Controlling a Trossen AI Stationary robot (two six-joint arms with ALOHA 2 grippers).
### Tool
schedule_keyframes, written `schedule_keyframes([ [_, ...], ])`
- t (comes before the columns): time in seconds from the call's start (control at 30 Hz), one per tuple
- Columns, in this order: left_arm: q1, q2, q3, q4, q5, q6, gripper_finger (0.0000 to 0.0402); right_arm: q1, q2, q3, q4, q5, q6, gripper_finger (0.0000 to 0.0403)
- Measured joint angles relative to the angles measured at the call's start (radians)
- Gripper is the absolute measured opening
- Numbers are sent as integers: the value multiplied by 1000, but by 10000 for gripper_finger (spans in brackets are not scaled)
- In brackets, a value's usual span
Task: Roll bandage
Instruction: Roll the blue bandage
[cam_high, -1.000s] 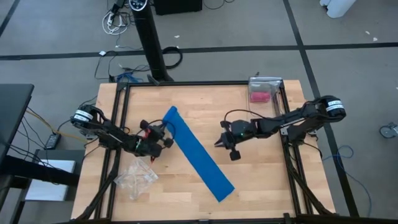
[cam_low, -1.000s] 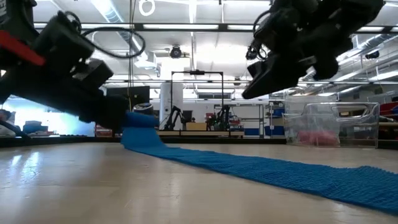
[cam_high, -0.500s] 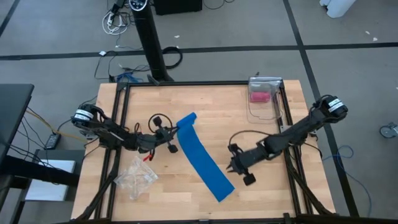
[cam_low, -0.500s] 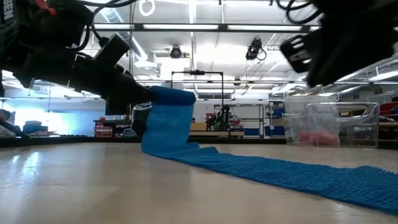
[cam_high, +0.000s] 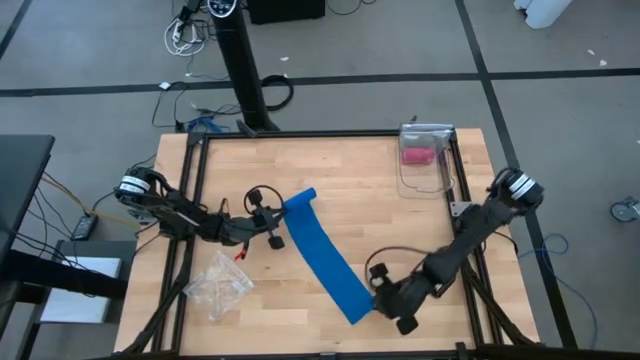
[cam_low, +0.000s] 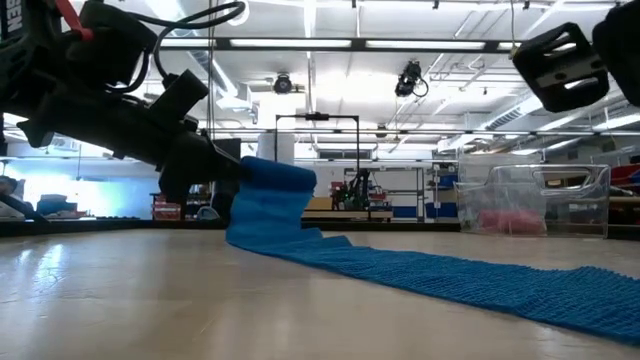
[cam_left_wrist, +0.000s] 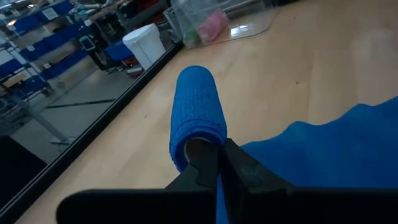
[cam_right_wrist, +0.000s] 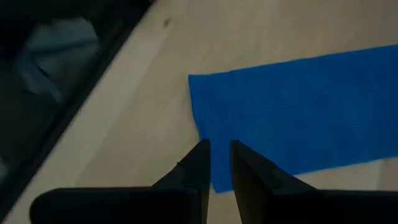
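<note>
The bright blue bandage (cam_high: 325, 250) lies as a long flat strip slanting across the table. Its far end (cam_low: 275, 185) is lifted and curled over into a loop. My left gripper (cam_high: 274, 226) is shut on that curled end, which also shows in the left wrist view (cam_left_wrist: 196, 106). My right gripper (cam_high: 385, 297) hangs above the table beside the strip's near end (cam_right_wrist: 211, 93). Its fingers are a little apart and touch nothing, and it shows high up in the low view (cam_low: 560, 60). My left gripper pinches the bandage's curled far end (cam_left_wrist: 198, 144) between its two fingers. The fingers come roughly level from the table's left and lie across the strip. The curled end stands lifted off the table, and the rest of the strip trails down slack and lies flat on the wood (cam_low: 450, 275).
A clear container (cam_high: 425, 165) holding a pink roll (cam_high: 416, 155) stands at the far right. A crumpled clear plastic bag (cam_high: 218, 285) lies near the left front. Black frame rails (cam_high: 190, 200) border the table's sides.
My left gripper has lifted the bandage's far end and carried it toward the table's right while the rest stayed flat. My right gripper has gone toward the table's near edge, to the strip's near end.
</note>
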Motion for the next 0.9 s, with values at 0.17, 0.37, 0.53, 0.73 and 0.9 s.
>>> schedule_keyframes([
  [0.17, 0, 0, 0, -1, -32, -3, 8, 2, 143, 123, -74, 5, -1, 64],
  [0.37, -1, 0, 0, 5, -35, -27, 8, 9, 253, 211, -102, -4, -1, 75],
  [0.53, -1, 0, 0, 6, -40, -52, 8, 17, 288, 241, -95, -7, 5, 83],
  [0.73, -3, 0, 5, 3, -41, -76, 8, 15, 292, 244, -102, 54, 40, 74],
  [0.9, -3, 0, 13, 7, -28, -77, 8, 4, 293, 244, -104, 76, 44, 29],
])
